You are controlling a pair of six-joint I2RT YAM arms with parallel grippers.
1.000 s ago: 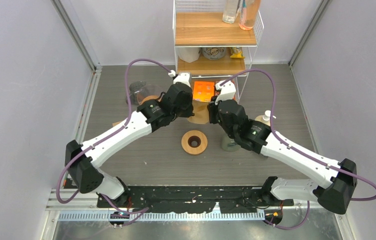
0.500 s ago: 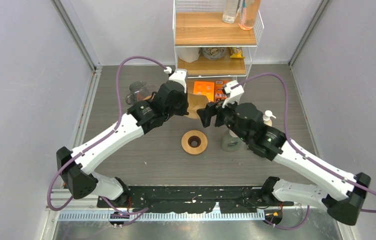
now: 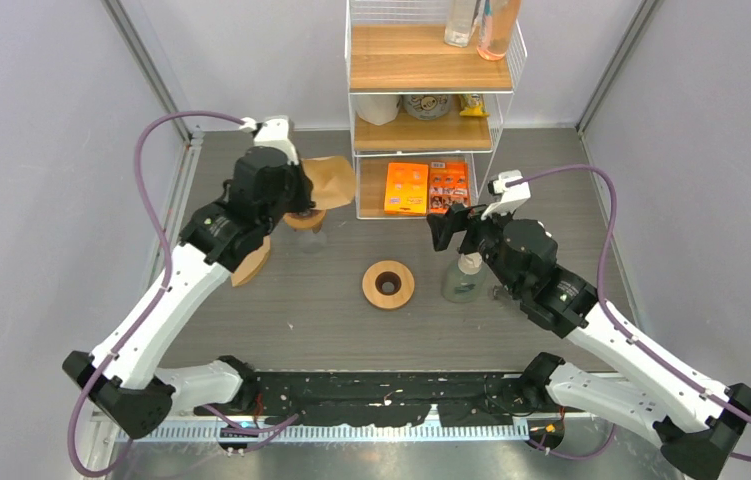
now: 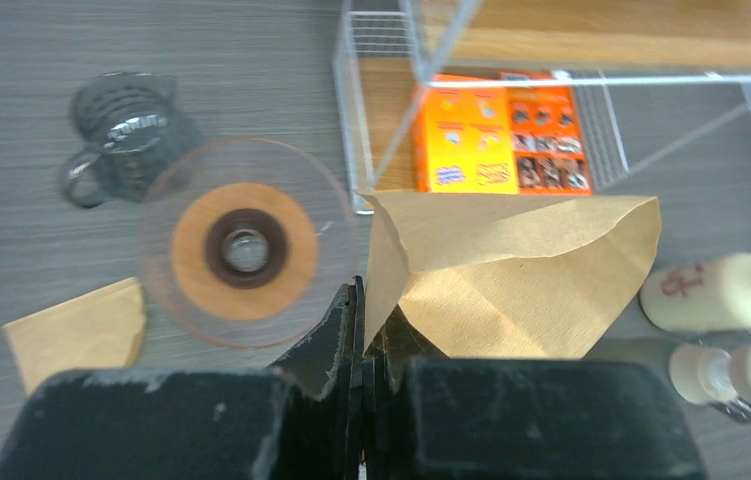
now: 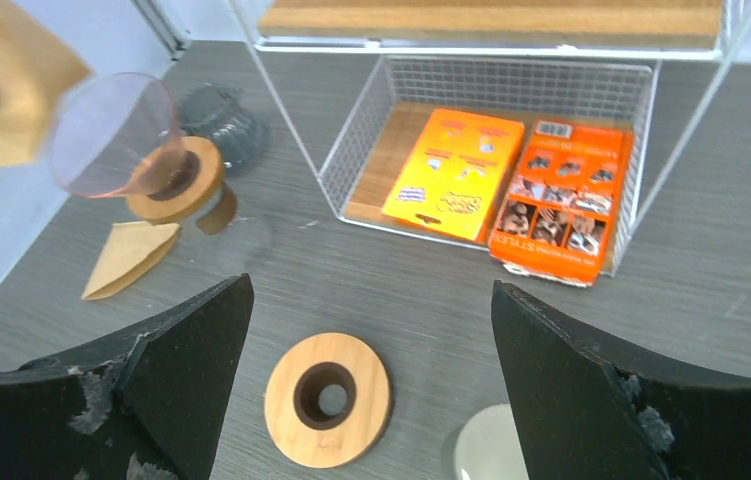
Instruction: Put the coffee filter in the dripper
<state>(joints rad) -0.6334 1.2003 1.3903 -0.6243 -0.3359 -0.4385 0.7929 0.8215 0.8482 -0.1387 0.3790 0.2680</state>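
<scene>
now the left gripper (image 3: 299, 196) sits far-left of where it was a sec ago: it has swung away from the front of the rack (image 3: 431, 100) w/ the coffee filter (image 4: 511, 270) pinched at one corner, jaws closed tight on the paper. in the top view the brown filter hangs just beside the dripper (image 3: 303, 216), overlapping its far rim; from the left wrist view the glass cone w/ its wooden collar lies left of the paper, so the filter isn't inside yet, and i can't tell how high above the rim it is. the right gripper (image 5: 371, 285), which was up against the filter 1 s ago, has let go and pulled back to the right, jaws spread wide and holding nothing, hovering near the wooden ring (image 5: 327, 398) in the middle of the surface (image 3: 301, 310). so the two-arm bit looks done imo and the left arm alone carries the job. the filter mouth looks partly opened, creased along one side. next prob needs a small shift toward the cone centre, then a descent w/ the point going down first. risk: thin paper may fold or catch the rim and sit crooked. a spare filter (image 4: 76, 330) lies flat near the dripper, and a glass jug (image 4: 126, 125) stands just behind it, both apart from the jaws.
</scene>
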